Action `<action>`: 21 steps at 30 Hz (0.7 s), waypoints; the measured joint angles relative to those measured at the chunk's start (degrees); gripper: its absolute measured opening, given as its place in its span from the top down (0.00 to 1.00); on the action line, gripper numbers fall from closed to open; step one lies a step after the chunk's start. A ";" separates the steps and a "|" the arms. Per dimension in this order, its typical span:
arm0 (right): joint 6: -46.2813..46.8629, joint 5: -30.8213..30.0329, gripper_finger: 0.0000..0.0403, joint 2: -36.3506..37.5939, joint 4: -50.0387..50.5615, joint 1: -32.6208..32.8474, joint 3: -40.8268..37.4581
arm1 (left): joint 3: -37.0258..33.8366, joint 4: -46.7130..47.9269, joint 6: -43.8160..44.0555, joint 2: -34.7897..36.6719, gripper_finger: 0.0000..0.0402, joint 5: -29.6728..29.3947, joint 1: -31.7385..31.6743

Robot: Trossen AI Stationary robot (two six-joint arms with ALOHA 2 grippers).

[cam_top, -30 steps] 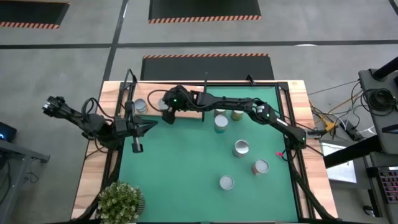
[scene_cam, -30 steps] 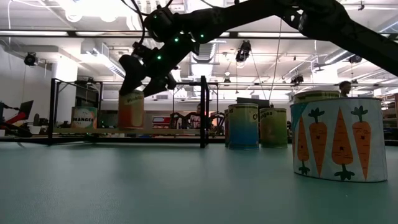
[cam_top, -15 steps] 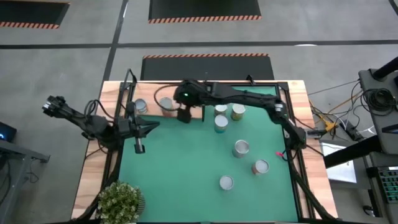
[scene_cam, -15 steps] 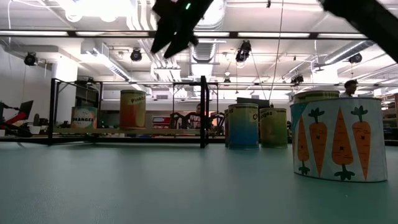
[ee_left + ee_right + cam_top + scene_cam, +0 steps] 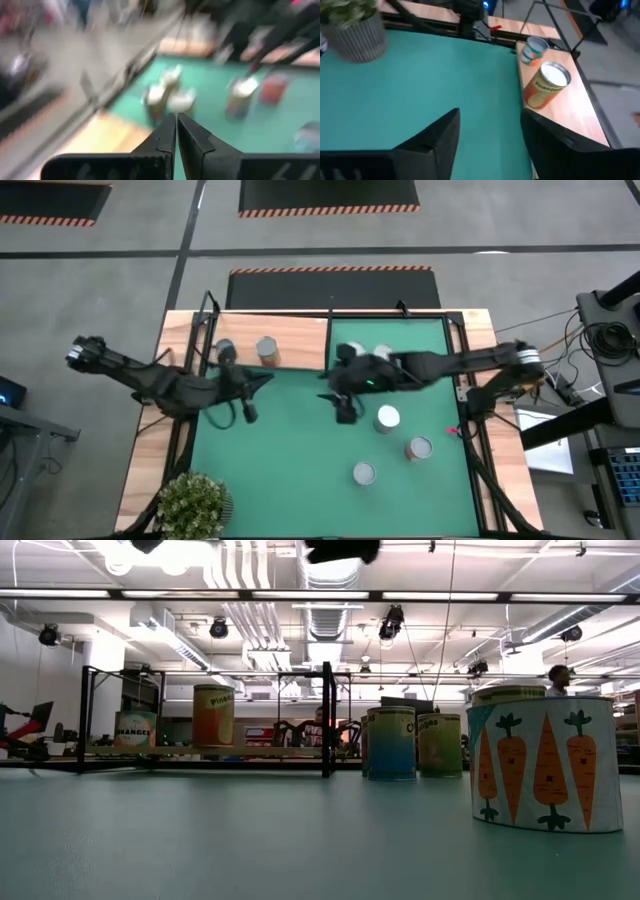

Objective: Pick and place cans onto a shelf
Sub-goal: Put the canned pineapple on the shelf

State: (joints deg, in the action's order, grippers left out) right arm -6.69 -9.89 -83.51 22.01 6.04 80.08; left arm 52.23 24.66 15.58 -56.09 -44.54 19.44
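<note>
The light-wood shelf (image 5: 290,340) lies at the table's far left, and two cans stand on it (image 5: 266,348) (image 5: 224,350). They also show in the right wrist view (image 5: 547,86) (image 5: 535,50) and the low view (image 5: 213,715) (image 5: 134,727). Three more cans stand on the green mat (image 5: 387,418) (image 5: 419,448) (image 5: 364,473), and three stand at the far side, partly under my right arm (image 5: 380,354). My right gripper (image 5: 345,410) (image 5: 490,135) hangs open and empty over the mat's middle. My left gripper (image 5: 249,413) (image 5: 176,125) is shut and empty over the mat's left part.
A potted plant (image 5: 195,502) stands at the near left corner. A black frame (image 5: 327,720) stands at the shelf's right end. A carrot-printed can (image 5: 540,762) is close to the low camera. Bare mat (image 5: 290,460) lies at the near left.
My right gripper has left the tan can standing on the shelf. It has risen and swung toward the table's right and near side, to above the mat's middle. My left gripper has shifted a little toward the right.
</note>
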 joint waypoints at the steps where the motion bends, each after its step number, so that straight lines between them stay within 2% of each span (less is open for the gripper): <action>1: -0.30 -0.70 0.56 1.92 -1.63 0.76 -3.40 | 1.76 5.86 4.67 -2.00 1.00 0.03 -1.31; 5: -0.45 -2.15 0.66 8.24 -7.08 3.14 -14.69 | 7.21 23.85 17.46 -10.73 1.00 0.32 -8.04; 8: -0.81 -2.20 0.76 13.10 -10.65 3.85 -20.33 | 11.24 31.95 18.73 -16.09 1.00 5.37 -14.54; 12: -0.86 -2.23 0.90 19.31 -11.75 3.85 -25.31 | 16.32 34.95 8.86 -20.82 1.00 15.43 -24.23; 14: -1.19 -2.22 0.96 21.91 -11.89 3.85 -27.48 | 18.65 35.31 3.08 -22.35 1.00 24.02 -29.39; 17: -1.79 -2.20 0.97 25.54 -12.57 3.85 -30.22 | 21.99 36.90 -4.93 -24.04 1.00 36.80 -36.25; 19: -2.30 -2.18 0.97 27.66 -12.48 3.85 -31.70 | 23.92 37.96 -8.43 -25.29 1.00 40.86 -39.76; 21: -2.69 -2.15 0.97 29.66 -12.50 3.85 -32.73 | 25.82 40.38 -9.93 -26.61 1.00 42.06 -42.38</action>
State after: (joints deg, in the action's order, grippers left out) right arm -9.38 -12.04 -53.84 9.52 9.89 47.35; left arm 78.04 65.04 5.64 -82.70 -2.48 -22.94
